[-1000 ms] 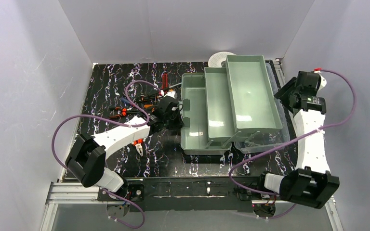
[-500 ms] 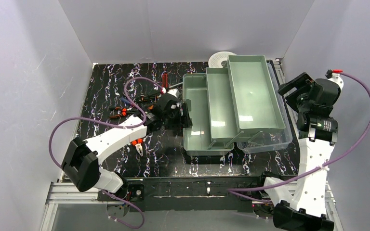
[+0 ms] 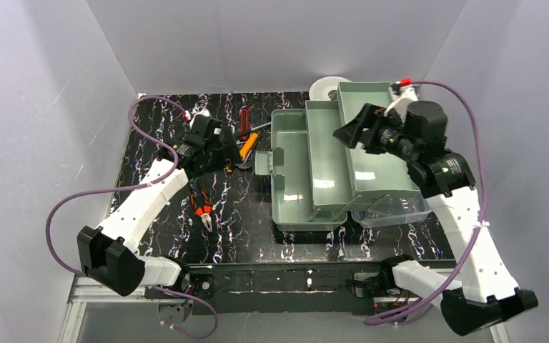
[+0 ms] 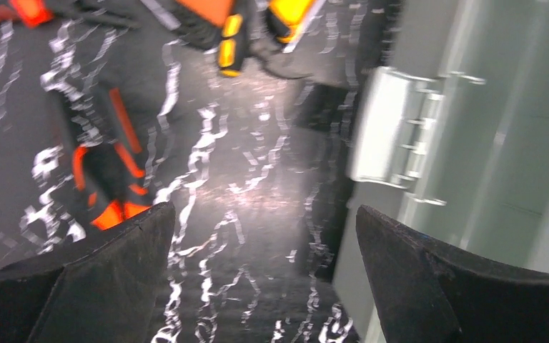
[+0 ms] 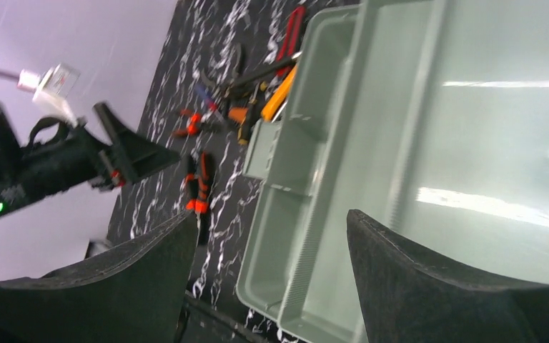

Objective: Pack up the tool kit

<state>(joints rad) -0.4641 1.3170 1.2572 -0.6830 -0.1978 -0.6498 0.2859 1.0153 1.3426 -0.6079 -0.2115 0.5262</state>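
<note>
Black, white-veined marbled tabletop carries everything. The large rectangular pale-green plastic tool box sits right of centre, opened out, with its trays stepped upward toward the right. A clear translucent lid shows under the box's near right corner. My right gripper hovers over the stepped trays, jaws spread wide with nothing between them; the wrist view looks slantwise across the pale-green trays. My left gripper is over bare tabletop just left of the box, jaws also wide apart and holding nothing. The box's pale hinged latch sticks out from its left wall, just ahead of my left gripper's right finger. A white round spool sits behind the box at the far edge, partly hidden by the top tray. Tools lie loose on the tabletop, left of the box. An orange-handled tool and a red-handled tool are in a cluster near the box's far left corner; I can't tell their exact types. Small orange-and-black pliers lie alone nearer my bases, apart from the box.
</note>
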